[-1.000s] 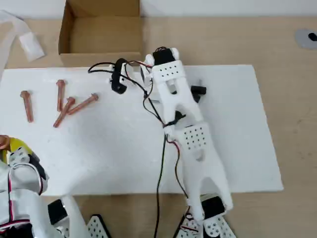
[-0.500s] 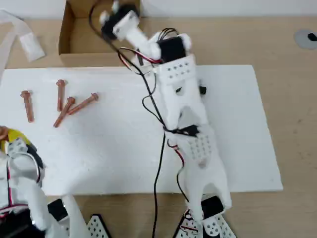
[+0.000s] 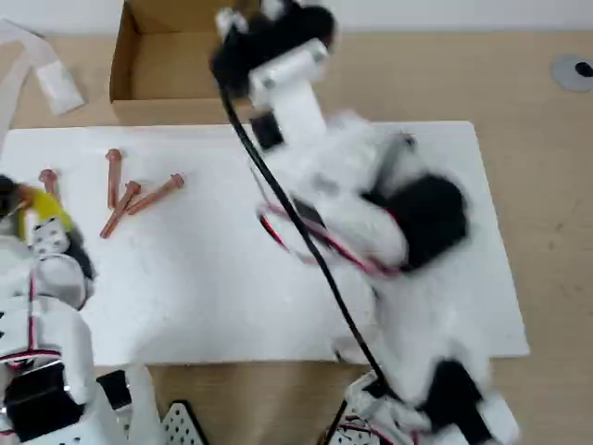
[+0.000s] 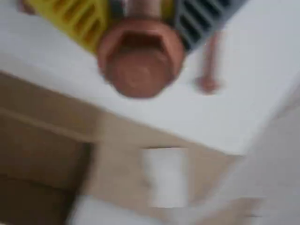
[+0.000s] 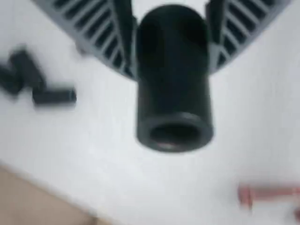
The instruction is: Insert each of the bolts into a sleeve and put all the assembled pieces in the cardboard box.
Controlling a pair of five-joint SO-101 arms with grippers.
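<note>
Lying loose on the white sheet [image 3: 204,278], three copper-coloured bolts [image 3: 120,209] are seen close together in the upper left part of the high view. One is set nearly straight up the frame and two are slanted, each with a thin shank and a wider round head. The head of a fourth bolt [image 3: 48,175] is seen just beside the left gripper [image 3: 28,209] at the left edge of that view. In the left wrist view a held bolt [image 4: 139,65] is clamped between one yellow ribbed finger [image 4: 70,16] and one grey ribbed finger. Its broad, round, copper-brown head is turned toward the camera, and its shank is hidden between the jaws. It is held over the edge of the sheet, with the wooden table [image 4: 42,154] beyond. In the right wrist view a sleeve [image 5: 173,79] is clamped between the grey ribbed jaws of the right gripper [image 5: 171,28]. The sleeve is a smooth black cylinder, hollow, with its open end facing the camera, and it is held above the sheet. Three spare sleeves [image 5: 54,96] of the same black colour are seen lying near each other on the sheet behind it. In the high view the right arm is stretched from the lower right up to the top centre. Its blurred tip is near the right-hand wall of the cardboard box [image 3: 125,65]. The box is open and stands on the table at the upper left, just beside the sheet's upper edge.
</note>
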